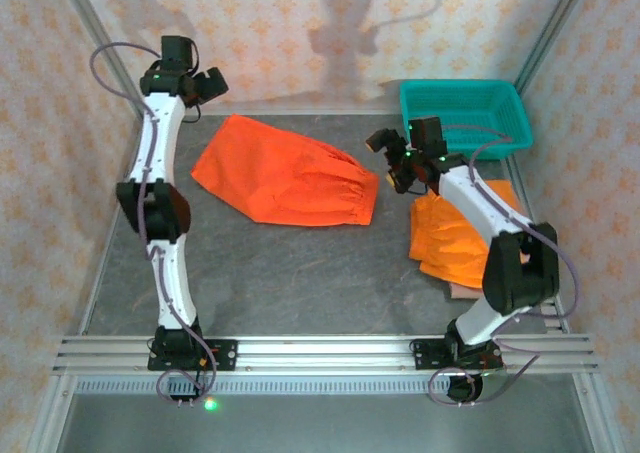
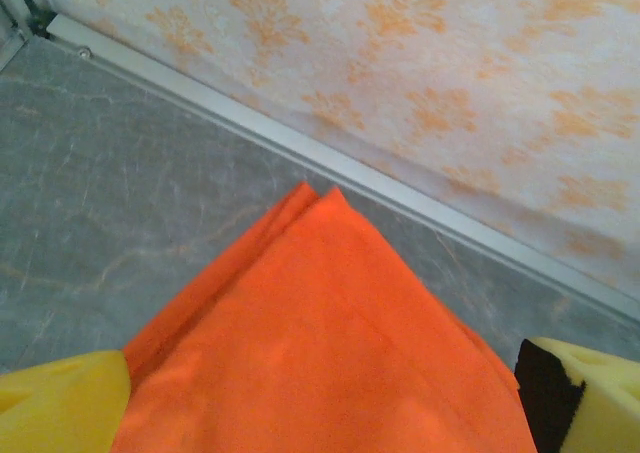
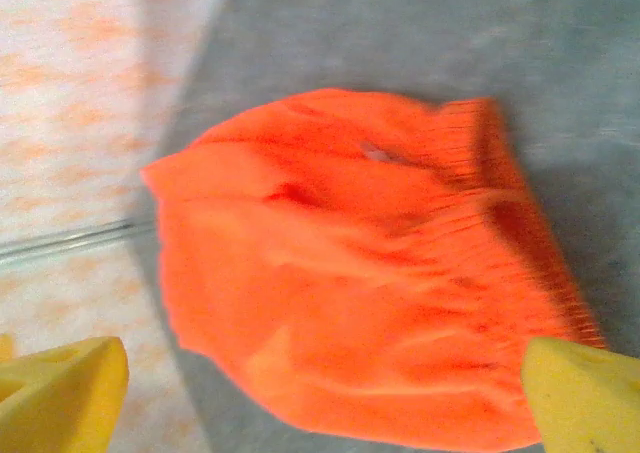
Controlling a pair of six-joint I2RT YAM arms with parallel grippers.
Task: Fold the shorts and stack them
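One pair of orange shorts [image 1: 290,178] lies folded flat in the middle of the grey table, its gathered waistband toward the right. My left gripper [image 1: 207,83] hangs open just past the shorts' far left corner. In the left wrist view the pointed corner of the shorts [image 2: 320,343] lies below the left gripper [image 2: 320,418], between its wide-apart yellow fingertips [image 2: 60,403]. My right gripper [image 1: 390,161] stands open off the waistband end. The right wrist view has the shorts [image 3: 350,273] lying loose below the right gripper [image 3: 320,398]. More orange shorts [image 1: 455,238] are piled under the right arm, over a pink edge [image 1: 462,291].
A teal plastic basket [image 1: 465,113] stands at the back right, just behind the right gripper. Patterned walls with a metal rail [image 2: 420,198] close in the table at the back and sides. Bare grey tabletop [image 1: 300,273] stretches in front of the folded shorts.
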